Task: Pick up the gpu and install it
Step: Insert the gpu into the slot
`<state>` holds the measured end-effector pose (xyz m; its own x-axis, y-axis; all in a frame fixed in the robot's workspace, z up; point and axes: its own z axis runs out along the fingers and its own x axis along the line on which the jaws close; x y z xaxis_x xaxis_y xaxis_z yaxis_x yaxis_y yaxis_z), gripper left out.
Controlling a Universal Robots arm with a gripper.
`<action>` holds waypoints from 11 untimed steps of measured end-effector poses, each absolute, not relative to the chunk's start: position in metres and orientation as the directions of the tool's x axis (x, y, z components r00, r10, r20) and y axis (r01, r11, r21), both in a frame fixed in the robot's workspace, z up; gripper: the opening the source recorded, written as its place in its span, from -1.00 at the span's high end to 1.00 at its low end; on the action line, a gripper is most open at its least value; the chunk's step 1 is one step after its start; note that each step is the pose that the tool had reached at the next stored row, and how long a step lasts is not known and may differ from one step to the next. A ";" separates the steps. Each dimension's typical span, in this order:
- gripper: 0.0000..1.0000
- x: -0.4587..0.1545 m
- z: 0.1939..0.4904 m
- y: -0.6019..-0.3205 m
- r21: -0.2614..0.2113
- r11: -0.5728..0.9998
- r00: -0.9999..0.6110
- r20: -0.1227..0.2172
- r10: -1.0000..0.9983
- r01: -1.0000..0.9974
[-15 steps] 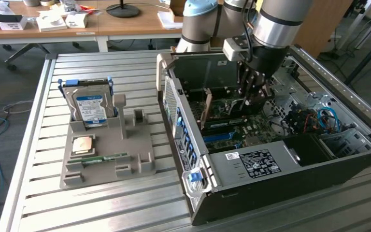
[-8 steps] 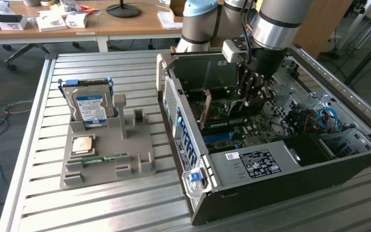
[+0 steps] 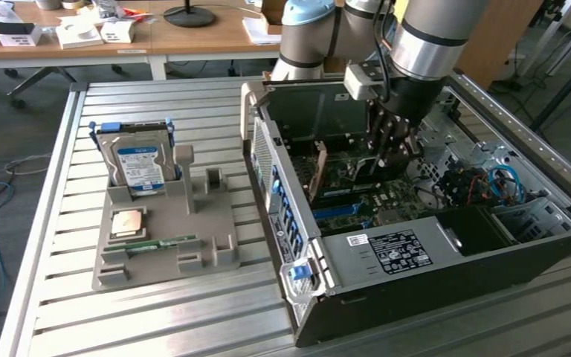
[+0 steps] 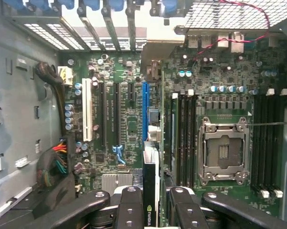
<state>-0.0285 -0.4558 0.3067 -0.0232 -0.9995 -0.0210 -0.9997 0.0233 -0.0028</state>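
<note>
- my end effector [image 4: 155, 193] is clenched on the gpu [image 4: 150, 179]. the card stands on edge between my two fingers [image 4: 129, 207], with one finger flat against each face.
- in the exterior view my end effector [image 3: 389, 152] reaches down inside the open computer case [image 3: 444, 253], so the gpu is in the case with me, hanging straight beneath my wrist.
- directly below and ahead of my fingertips lies the motherboard [image 4: 129, 124]. the card's thin edge runs in line with the blue slot [image 4: 145, 109] beyond my fingers. i cannot tell whether its lower edge touches that slot or hangs just above it.
- the cpu socket [image 4: 224, 152] sits off to one side of my grip, well apart from the card.
- i judge the gpu to be light and stiff, yet fragile: a circuit board with a black cooler housing on one face.
- the smooth flat faces could slip if i squeeze weakly, and a hard squeeze could crack components.
- the best hold is what i have now: near the top edge, one pad on the cooler housing and one on the board's back, clear of the contact edge underneath.
- held on edge like this, the card could twist in my grip if its lower edge catches on anything.
- far from my end effector, outside the case, a grey tray [image 3: 166, 245] on the slatted surface [image 3: 166, 320] carries the hard drive [image 3: 139, 167] and a small memory stick [image 3: 161, 243].
</note>
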 end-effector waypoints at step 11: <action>0.47 -0.029 0.292 -0.457 -0.003 0.023 -0.023 -0.021 -1.000 -1.000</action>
<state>-0.0285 -0.4570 0.2923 -0.0232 -0.9995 -0.0211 -0.9997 0.0233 -0.0029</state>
